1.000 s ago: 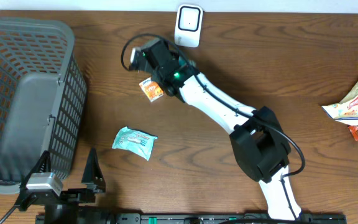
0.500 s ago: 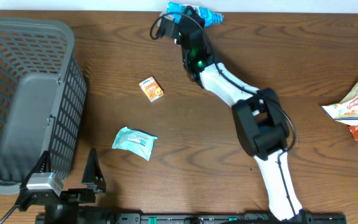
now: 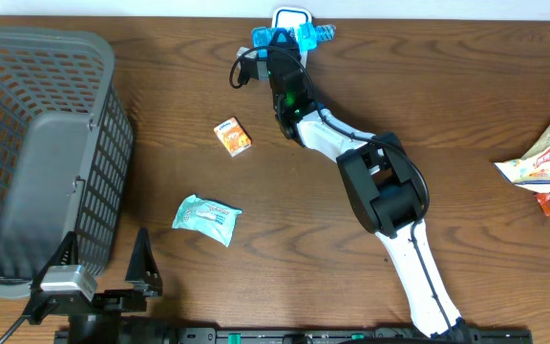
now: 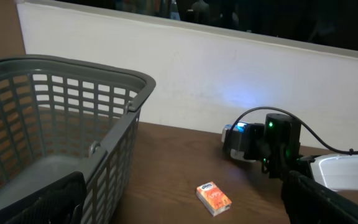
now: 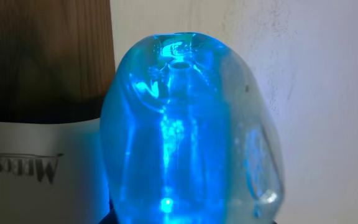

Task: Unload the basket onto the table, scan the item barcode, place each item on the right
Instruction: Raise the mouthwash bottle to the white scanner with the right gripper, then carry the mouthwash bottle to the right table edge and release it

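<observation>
Blue light fills a clear plastic item [image 3: 299, 36] in the overhead view. The right arm [image 3: 351, 153] holds it over the white barcode scanner [image 3: 292, 13], at the far edge of the wooden counter [image 3: 466, 105]. The right jaws are closed narrowly on this item. I judge that the scan is happening now or is just finished; the pictures do not tell whether the code was read. What is left is to carry the item away from the scanner. Left of the scanner, nearer the robot, lies a small orange box [image 3: 234, 137]. Further that way is a teal packet [image 3: 206, 216], and far left a grey basket [image 3: 94, 57]. Far right of the scanner lie snack bags [image 3: 547, 167]. I see nothing that blocks the way out.

In the left wrist view, the left jaws stand wide open and empty beside the basket, well apart from the scanner. The blue glow shows at the tip of the right arm, before a white wall [image 4: 166, 74].

In the right wrist view, the glowing item fills the picture, just over the white scanner face. It hides the right jaws.
</observation>
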Controlling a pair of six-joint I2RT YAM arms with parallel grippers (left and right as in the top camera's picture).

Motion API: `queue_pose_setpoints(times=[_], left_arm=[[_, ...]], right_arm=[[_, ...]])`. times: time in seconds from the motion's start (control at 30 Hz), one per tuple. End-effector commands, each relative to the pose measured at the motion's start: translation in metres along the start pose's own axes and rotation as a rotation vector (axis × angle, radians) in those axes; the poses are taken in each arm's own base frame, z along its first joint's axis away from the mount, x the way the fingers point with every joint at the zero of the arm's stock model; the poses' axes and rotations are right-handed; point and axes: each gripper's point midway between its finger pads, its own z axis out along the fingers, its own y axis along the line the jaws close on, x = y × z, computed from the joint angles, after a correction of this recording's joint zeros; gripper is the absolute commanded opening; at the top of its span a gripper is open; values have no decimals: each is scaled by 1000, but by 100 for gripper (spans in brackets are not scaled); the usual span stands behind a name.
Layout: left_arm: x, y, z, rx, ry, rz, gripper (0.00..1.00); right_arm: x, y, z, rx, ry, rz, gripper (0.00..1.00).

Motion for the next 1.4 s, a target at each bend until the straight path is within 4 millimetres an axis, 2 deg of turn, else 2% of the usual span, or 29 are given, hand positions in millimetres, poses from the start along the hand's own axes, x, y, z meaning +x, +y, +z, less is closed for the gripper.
queue_pose_setpoints(times=[0.0, 0.17, 0.27, 0.37, 0.43, 0.57, 0.67, 0.8, 0.83, 0.9, 1.0, 1.07, 1.1, 1.23, 1.37], left_arm=[[0, 0, 0, -1, -2, 16, 98], [0, 0, 0, -1, -2, 16, 98], [0, 0, 0, -1, -2, 16, 98], [0, 0, 0, -1, -2, 16, 98], [0, 0, 0, -1, -2, 16, 98], [0, 0, 0, -1, -2, 16, 98], [0, 0, 0, -1, -2, 16, 98], [0, 0, 0, -1, -2, 16, 98], [0, 0, 0, -1, -2, 16, 98], [0, 0, 0, -1, -3, 16, 98], [-1, 0, 0, -1, -6, 15, 98], [-1, 0, 0, -1, -6, 15, 98], [-1, 0, 0, -1, -6, 15, 98], [-1, 0, 0, 0, -7, 16, 98], [-2, 0, 0, 0, -9, 15, 98]], right_arm=[[-4, -36, -3, 72, 14, 7, 1], [10, -71, -18, 64, 99, 76, 1], [30, -97, -32, 37, 166, 139, 1], [62, -113, -50, -36, 251, 168, 1], [82, -115, -62, -102, 295, 190, 1], [135, -113, -79, -187, 408, 340, 1], [189, -95, -82, -244, 528, 426, 1], [262, -52, -88, -357, 664, 586, 1], [289, -38, -92, -387, 714, 642, 1], [325, -24, -99, -396, 793, 709, 1], [383, -5, -115, -389, 929, 799, 1], [415, 6, -127, -389, 996, 858, 1], [438, 15, -137, -386, 1046, 915, 1], [489, 41, -164, -353, 1162, 1105, 3], [516, 69, -187, -369, 1214, 1261, 8]])
